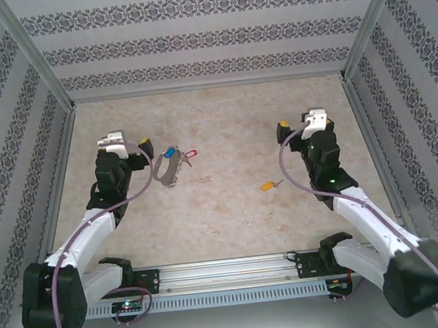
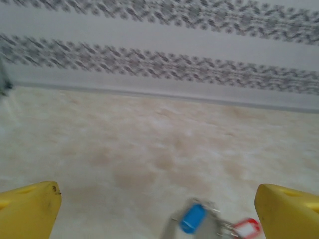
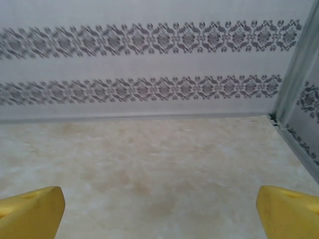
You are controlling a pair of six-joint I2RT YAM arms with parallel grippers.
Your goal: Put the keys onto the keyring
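Status: task incomplete. The keyring (image 1: 165, 171) lies flat on the left half of the bench (image 1: 233, 225), roughly midway between its far and near edges; the blue key (image 1: 170, 152) and the red key (image 1: 191, 153) lie at the keyring's far end, touching or overlapping it. The left wrist view shows the blue head over grey metal and the red head just beside it; blur prevents confirming whether either key is threaded onto the loop or merely rests against it. The yellow key (image 1: 267, 185) lies alone on the right half of the bench, well apart from the keyring and near the right arm; it is plainly not on the ring. The left end effector (image 1: 143, 150) is open and empty, just beside the keyring on the side toward the left edge; in the wrist view the blue and red keys sit low between its yellow fingertips (image 2: 30, 209). The right end effector (image 1: 284, 130) is likewise open and empty, positioned toward the far right of the bench, beyond the yellow key. Work left, as a judgement: pick up the yellow key, carry it to the keyring, steady the loop and thread the key on; then verify the other two keys. A thin key lying flat on a smooth surface will likely require a careful edge pinch.
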